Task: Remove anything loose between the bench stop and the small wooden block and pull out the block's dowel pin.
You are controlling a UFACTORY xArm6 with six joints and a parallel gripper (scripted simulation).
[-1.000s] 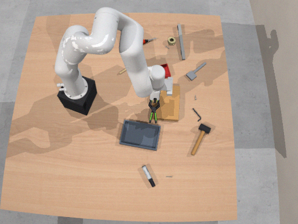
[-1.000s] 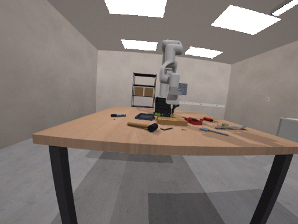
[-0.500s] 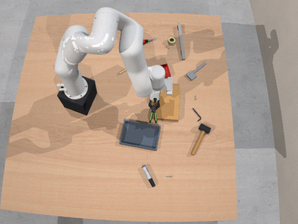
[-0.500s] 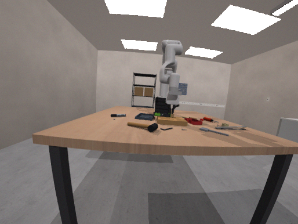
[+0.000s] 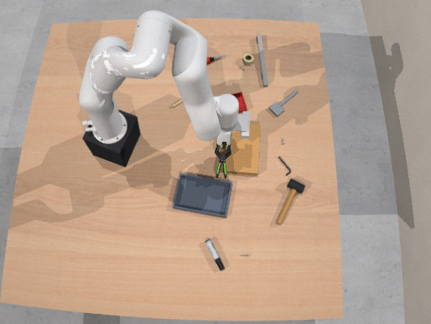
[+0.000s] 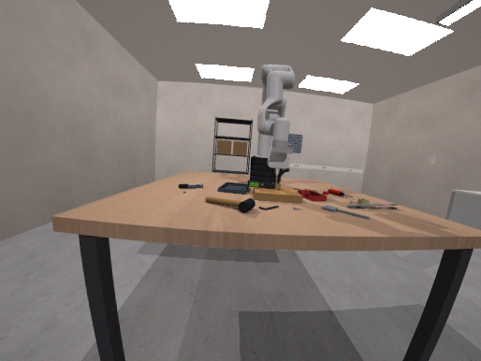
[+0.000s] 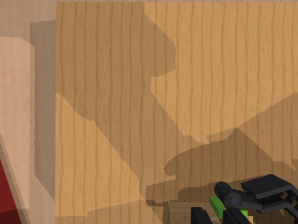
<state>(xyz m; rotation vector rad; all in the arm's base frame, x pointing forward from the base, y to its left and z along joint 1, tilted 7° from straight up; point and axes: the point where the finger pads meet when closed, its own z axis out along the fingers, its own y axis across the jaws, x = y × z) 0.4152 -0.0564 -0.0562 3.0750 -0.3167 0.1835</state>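
Observation:
My gripper (image 5: 224, 143) hangs straight down over the left edge of the bench board (image 5: 245, 148). It is shut on a thin thing at the small wooden block (image 5: 224, 146), which I take for the dowel pin; the pin itself is hidden by the fingers. The spring clamp (image 5: 222, 163), black with green handles, lies at the block with its handles pointing towards the tray. In the wrist view the clamp (image 7: 235, 200) and a corner of the block (image 7: 177, 214) show at the bottom edge, over the board (image 7: 165, 100). I cannot make out the bench stop.
A dark grey tray (image 5: 203, 195) lies just in front of the clamp. A red box (image 5: 240, 101) sits behind the wrist. A hammer (image 5: 290, 201), hex key (image 5: 284, 165), scraper (image 5: 283, 104), metal bar (image 5: 262, 60), a loose dowel (image 5: 176, 102) and a marker (image 5: 215, 253) lie around.

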